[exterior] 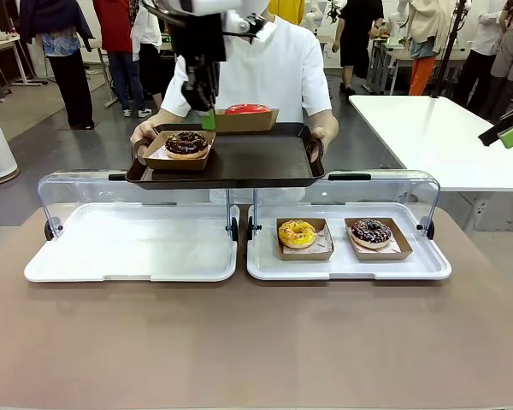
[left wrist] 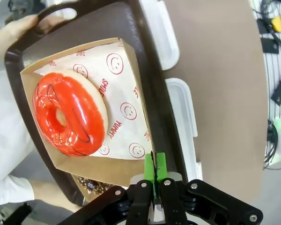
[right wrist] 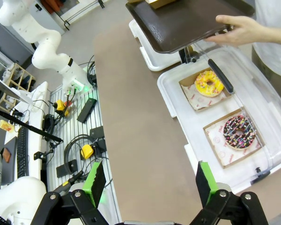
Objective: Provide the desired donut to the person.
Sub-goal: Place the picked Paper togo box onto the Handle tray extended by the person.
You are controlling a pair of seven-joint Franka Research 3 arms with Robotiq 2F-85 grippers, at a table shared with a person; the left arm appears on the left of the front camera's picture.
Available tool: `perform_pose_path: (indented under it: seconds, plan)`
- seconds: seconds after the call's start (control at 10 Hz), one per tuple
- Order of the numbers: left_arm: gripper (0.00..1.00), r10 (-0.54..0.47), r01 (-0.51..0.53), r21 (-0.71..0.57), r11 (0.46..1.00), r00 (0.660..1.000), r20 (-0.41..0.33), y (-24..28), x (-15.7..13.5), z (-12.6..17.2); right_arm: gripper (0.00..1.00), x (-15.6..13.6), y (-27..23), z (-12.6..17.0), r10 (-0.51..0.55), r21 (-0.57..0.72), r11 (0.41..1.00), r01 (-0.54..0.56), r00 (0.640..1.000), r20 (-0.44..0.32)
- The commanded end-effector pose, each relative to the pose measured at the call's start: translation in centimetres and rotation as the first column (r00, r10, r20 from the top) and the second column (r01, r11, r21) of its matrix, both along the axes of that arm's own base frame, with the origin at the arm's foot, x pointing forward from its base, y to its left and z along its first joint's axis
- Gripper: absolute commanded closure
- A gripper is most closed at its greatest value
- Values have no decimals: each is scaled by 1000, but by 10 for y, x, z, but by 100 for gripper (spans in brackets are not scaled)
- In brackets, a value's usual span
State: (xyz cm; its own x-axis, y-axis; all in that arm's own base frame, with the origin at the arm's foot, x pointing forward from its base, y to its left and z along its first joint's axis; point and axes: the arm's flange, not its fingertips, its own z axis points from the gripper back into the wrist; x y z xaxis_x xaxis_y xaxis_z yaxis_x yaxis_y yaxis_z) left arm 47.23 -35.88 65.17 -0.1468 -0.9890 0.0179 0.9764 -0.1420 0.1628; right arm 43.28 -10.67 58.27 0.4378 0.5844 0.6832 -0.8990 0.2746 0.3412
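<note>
The left gripper (exterior: 207, 118) is pinching the edge of the red donut's box (exterior: 246, 120), lowering it onto the tray (exterior: 239, 162) the person (exterior: 265, 68) is holding; letting go comes next (its fingertips are barely showing in front). The right gripper (right wrist: 150, 185) is gaping empty, mostly cut off.

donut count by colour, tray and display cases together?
Red donut: 1, in the left gripper above the tray the person holds
Chocolate donut: 1, on the same tray
Yellow donut: 1, in the right display case
Chocolate donut with sprinkles: 1, beside the yellow one
Total: 4, each in its own cardboard boat
</note>
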Motion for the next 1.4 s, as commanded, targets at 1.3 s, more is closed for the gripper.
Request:
perform_pose_path:
  seconds: [1.3]
  plan:
    - [99,108,-109,-75,991,994,-6,-41,68,-68,0,0,1,1,-4,0,1000,4,1000,-4]
